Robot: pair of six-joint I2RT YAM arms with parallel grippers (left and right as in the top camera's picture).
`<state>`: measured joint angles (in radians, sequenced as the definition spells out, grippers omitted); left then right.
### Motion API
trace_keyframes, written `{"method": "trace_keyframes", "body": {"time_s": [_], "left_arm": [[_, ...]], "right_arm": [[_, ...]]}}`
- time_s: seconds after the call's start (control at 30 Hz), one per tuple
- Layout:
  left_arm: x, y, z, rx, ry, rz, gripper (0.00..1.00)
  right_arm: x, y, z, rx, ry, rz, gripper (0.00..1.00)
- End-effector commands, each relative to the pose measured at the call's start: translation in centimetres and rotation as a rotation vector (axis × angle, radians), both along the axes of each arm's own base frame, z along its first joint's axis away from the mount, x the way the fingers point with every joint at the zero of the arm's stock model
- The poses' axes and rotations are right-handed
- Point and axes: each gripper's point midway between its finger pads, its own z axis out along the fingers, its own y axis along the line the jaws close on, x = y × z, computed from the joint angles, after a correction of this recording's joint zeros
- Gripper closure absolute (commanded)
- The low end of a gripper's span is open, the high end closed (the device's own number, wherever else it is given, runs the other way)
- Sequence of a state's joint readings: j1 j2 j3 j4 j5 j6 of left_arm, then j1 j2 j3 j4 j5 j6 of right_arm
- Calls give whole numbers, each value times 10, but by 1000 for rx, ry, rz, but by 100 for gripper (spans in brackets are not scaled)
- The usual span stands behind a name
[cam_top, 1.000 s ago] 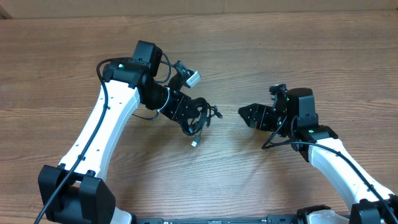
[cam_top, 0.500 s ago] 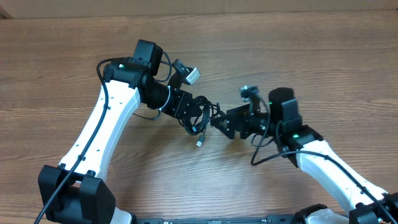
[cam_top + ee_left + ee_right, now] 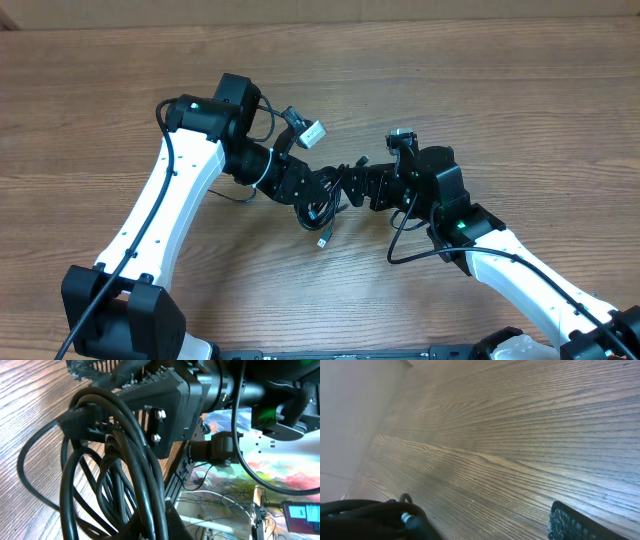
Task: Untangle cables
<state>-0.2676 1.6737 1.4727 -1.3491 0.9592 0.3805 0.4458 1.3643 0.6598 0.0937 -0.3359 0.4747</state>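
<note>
The cables (image 3: 322, 205) are a small knot of thin black cords hanging from my left gripper (image 3: 305, 195), which is shut on them well above the table. One silver-tipped plug (image 3: 323, 241) dangles below the knot. In the left wrist view the cable loops (image 3: 110, 475) fill the left half, pinched at my left gripper (image 3: 167, 527). My right gripper (image 3: 352, 186) is open and pushed up against the knot's right side. In the right wrist view the right gripper (image 3: 485, 530) shows one textured finger pad (image 3: 570, 522) and a cable (image 3: 365, 512) with a silver tip (image 3: 406, 518).
The wooden table (image 3: 500, 90) lies under both arms. The left wrist camera block (image 3: 310, 131) sticks up behind the knot. A thicker black arm cable (image 3: 400, 245) loops under the right wrist. The right arm's body (image 3: 235, 390) looms close in the left wrist view.
My right gripper has travelled left across the table to the knot, its jaws spreading wider. The left gripper has shifted slightly right with the cables still in it.
</note>
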Motion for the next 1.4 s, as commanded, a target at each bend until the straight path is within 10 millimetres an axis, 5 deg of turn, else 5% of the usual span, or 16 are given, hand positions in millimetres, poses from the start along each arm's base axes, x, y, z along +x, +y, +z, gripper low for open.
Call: {"method": "trace_keyframes", "body": {"time_s": [0.0,0.23,0.33,0.5,0.7,0.93,1.17,1.37], "left_arm": [[-9,-10,24,-118,-35,-49,96],[-7,-22,48,-283,-65,-68,96],[-9,-25,57,-340,-66,-75,96],[-9,-18,49,-284,-51,-60,96],[4,-5,45,-260,-71,-13,96],[27,14,40,-224,-87,78,96],[57,26,19,-67,-61,228,96],[82,43,0,99,20,438,96]], "right_arm": [[12,-13,2,25,23,-114,8],[3,2,-4,97,110,-73,8],[12,-8,-18,51,120,-145,7],[25,-71,-58,-69,241,-456,6],[20,-130,-81,-126,364,-607,7],[3,-175,-99,-164,487,-720,7],[-1,-173,-100,-206,479,-640,0],[-6,-128,-75,-143,369,-285,0]]}}
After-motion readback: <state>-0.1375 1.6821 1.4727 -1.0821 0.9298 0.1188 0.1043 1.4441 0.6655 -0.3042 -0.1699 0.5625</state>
